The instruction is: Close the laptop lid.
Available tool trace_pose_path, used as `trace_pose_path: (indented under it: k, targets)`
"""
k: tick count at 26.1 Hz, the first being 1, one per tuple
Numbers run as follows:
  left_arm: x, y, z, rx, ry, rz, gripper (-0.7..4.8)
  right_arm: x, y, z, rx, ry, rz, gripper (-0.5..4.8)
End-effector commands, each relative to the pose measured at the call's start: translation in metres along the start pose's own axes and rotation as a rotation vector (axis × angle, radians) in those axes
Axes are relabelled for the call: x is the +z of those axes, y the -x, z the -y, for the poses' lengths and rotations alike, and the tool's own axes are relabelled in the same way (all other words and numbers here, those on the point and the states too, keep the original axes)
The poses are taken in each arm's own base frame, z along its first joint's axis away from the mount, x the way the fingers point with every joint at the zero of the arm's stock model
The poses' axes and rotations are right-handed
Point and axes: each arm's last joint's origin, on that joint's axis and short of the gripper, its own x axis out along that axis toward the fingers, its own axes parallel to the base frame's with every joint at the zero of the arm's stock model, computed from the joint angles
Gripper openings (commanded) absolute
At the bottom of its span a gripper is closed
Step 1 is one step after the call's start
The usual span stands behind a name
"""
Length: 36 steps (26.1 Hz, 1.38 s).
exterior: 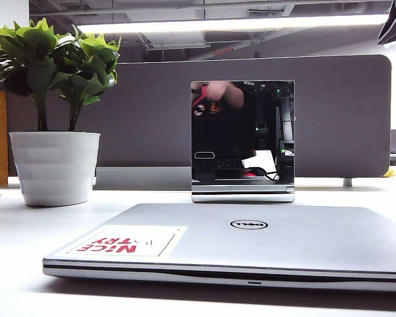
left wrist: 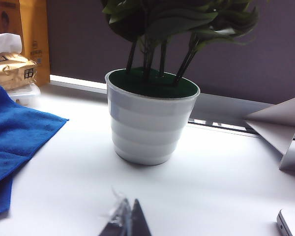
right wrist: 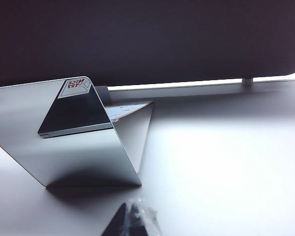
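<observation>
Two grippers: you see only dark fingertips; left gripper [left wrist: 125,221] hangs over bare table before the white plant pot [left wrist: 150,123], right gripper [right wrist: 130,221] near the mirror panel [right wrist: 69,132]; both are clenched on nothing.
Laptop lid [exterior: 251,234]: down flat on the laptop [exterior: 218,272], sticker [exterior: 129,241] facing up.
Position: laptop lies just before the mirror panel, plant pot at its left.

— What sort of place is this?
— An office. A grey desk divider [exterior: 251,119] spans the middle of the frame, with strip lights [exterior: 231,24] along the top.
— Anything else?
— A potted plant [exterior: 53,119] at left and a laptop [exterior: 251,244] on the white desk [exterior: 13,264].
</observation>
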Motion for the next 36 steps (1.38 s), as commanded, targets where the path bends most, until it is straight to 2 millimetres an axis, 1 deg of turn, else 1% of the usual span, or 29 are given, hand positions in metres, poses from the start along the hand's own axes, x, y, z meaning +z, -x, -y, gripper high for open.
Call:
trace_pose_path:
  k: [1,9,12,14,17,19,27,30,33,36]
  targets:
    - [0.001,0.0,0.0,-0.004,-0.003,0.009,-0.05,0.003,0.001,-0.001,0.001,-0.001,0.018,-0.01]
    - [0.001,0.0,0.0,-0.004,-0.003,0.009,-0.05,0.003,0.001,-0.001,0.001,-0.001,0.018,-0.01]
    - [0.001,0.0,0.0,-0.004,-0.003,0.009,-0.05,0.003,0.001,0.0,-0.018,0.038,0.02,-0.01]
    - [0.001,0.0,0.0,-0.004,-0.003,0.009,-0.05,0.003,0.001,0.001,-0.065,0.061,0.031,-0.01]
    - [0.001,0.0,0.0,-0.004,-0.003,0.009,-0.05,0.003,0.001,0.005,-0.199,0.091,0.045,-0.01]
    - [0.001,0.0,0.0,-0.004,-0.003,0.009,-0.05,0.004,0.001,0.006,-0.236,0.091,0.051,-0.01]
    - [0.001,0.0,0.0,-0.004,-0.003,0.009,-0.05,0.001,0.004,0.007,-0.251,0.089,0.025,-0.01]
    - [0.001,0.0,0.0,-0.004,-0.003,0.009,-0.05,0.001,0.016,0.005,-0.254,0.089,0.009,-0.01]
    - [0.001,0.0,0.0,-0.004,-0.003,0.009,-0.05,-0.001,0.036,0.003,-0.252,0.09,0.028,-0.01]
    - [0.001,0.0,0.0,-0.004,-0.003,0.009,-0.05,-0.011,0.058,0.002,-0.245,0.089,0.076,-0.01]
